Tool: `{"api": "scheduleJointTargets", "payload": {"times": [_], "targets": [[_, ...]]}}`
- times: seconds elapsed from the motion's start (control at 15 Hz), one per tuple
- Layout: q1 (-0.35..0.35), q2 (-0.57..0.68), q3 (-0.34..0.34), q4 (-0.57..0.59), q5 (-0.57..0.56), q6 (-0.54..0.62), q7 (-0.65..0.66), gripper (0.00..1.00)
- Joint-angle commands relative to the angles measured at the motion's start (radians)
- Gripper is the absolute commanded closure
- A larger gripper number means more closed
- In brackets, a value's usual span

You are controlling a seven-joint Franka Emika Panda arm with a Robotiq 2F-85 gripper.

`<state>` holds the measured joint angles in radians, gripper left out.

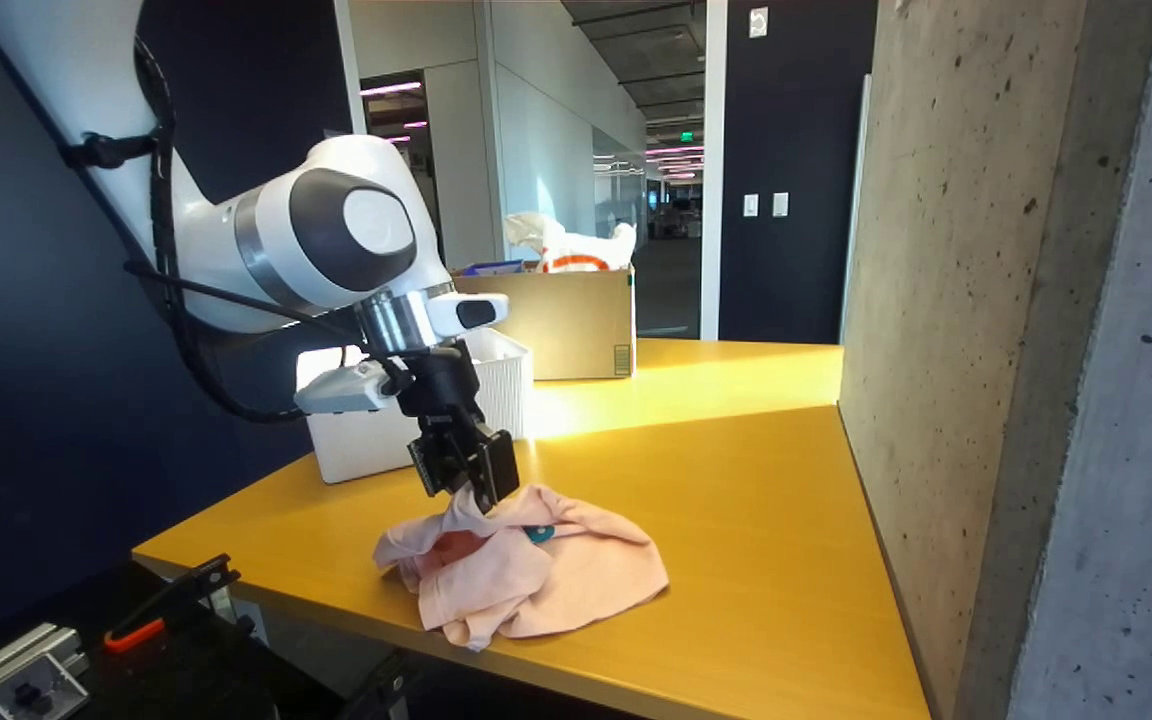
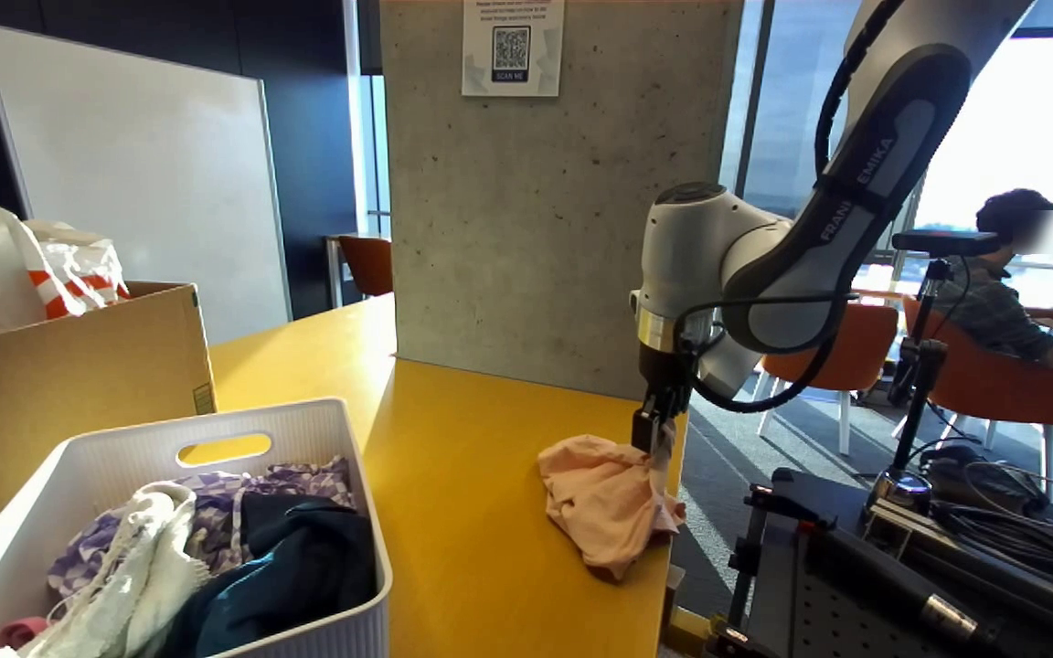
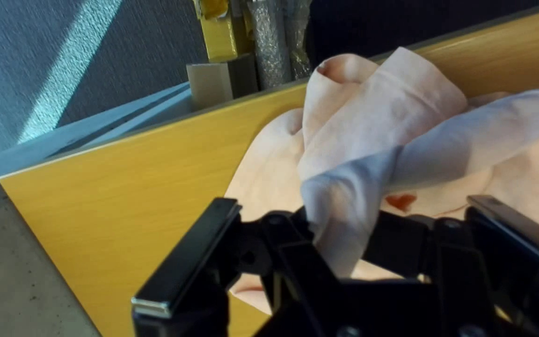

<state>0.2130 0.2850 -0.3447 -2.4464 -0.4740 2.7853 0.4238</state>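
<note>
A crumpled pale pink cloth (image 1: 601,575) lies on the yellow table (image 1: 736,490), close to its edge. My gripper (image 1: 484,498) points down over it, shut on a gathered fold. In an exterior view, part of the cloth (image 2: 590,507) rises to the gripper (image 2: 659,440) while the rest stays on the tabletop. The wrist view has a twisted strip of the cloth (image 3: 367,126) running up between the fingers. A small red heart mark (image 3: 400,201) shows on the fabric there, and a teal patch (image 1: 539,534) shows in an exterior view. The fold covers part of the fingertips.
A white basket (image 2: 362,521) of clothes stands on the table, with a cardboard box (image 1: 576,320) beyond it. The concrete pillar (image 1: 976,300) borders the table. A black cart (image 2: 819,585) with equipment stands off the edge; a person (image 2: 1006,292) sits further back.
</note>
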Motion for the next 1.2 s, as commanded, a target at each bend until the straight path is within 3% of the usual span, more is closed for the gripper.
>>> {"api": "scheduleJointTargets", "payload": {"times": [0.0, 0.53, 0.73, 0.87, 1.0, 1.13], "targets": [[-0.023, 0.040, 0.032, 0.022, 0.010, -0.028, 0.034, 0.79], [-0.035, -0.041, -0.014, -0.028, -0.011, -0.021, 0.077, 0.24], [-0.109, -0.069, -0.012, -0.023, 0.027, 0.013, 0.034, 0.03], [-0.182, -0.078, 0.024, -0.018, 0.117, 0.058, -0.016, 0.00], [-0.257, -0.084, 0.078, -0.005, 0.280, 0.087, -0.104, 0.00], [-0.340, -0.085, 0.172, 0.016, 0.459, 0.079, -0.189, 0.00]]}}
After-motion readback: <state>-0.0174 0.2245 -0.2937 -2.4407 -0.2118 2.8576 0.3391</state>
